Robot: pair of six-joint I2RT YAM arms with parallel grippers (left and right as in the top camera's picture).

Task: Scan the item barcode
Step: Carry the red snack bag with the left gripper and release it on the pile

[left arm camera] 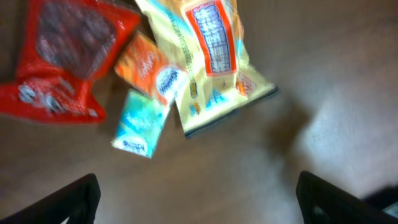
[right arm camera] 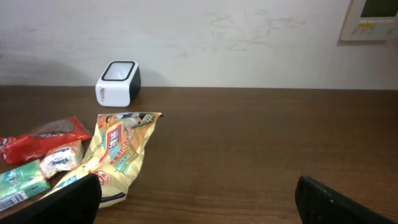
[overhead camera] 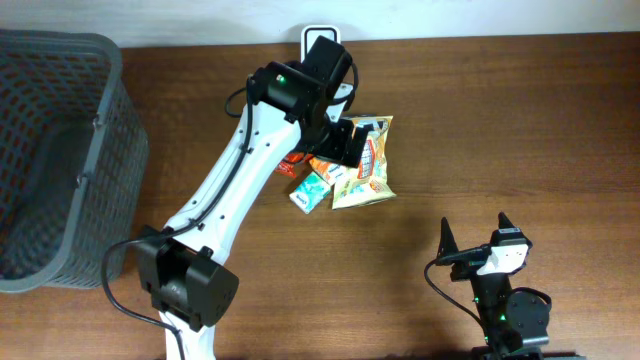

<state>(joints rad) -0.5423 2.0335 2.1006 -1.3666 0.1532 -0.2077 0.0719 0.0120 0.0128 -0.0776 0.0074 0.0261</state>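
A yellow snack bag [overhead camera: 365, 165] lies flat in a small pile of packets at the table's back middle, seen also in the left wrist view [left arm camera: 211, 56] and the right wrist view [right arm camera: 118, 152]. The white-and-black barcode scanner [right arm camera: 118, 82] stands behind the pile by the wall; from overhead the scanner [overhead camera: 318, 35] is partly covered by the left arm. My left gripper [left arm camera: 199, 205] hovers open above the pile with nothing between its fingers [left arm camera: 74, 199]; from above the left gripper [overhead camera: 345, 145] overlaps the bag's left edge. My right gripper [overhead camera: 474, 225] rests open near the front right, also empty [right arm camera: 199, 202].
Beside the bag lie a red packet [overhead camera: 292, 165], an orange packet [overhead camera: 325, 170] and a teal packet [overhead camera: 310, 192]. A dark mesh basket [overhead camera: 60, 150] fills the table's left end. A wall panel [right arm camera: 370, 18] hangs at the back right.
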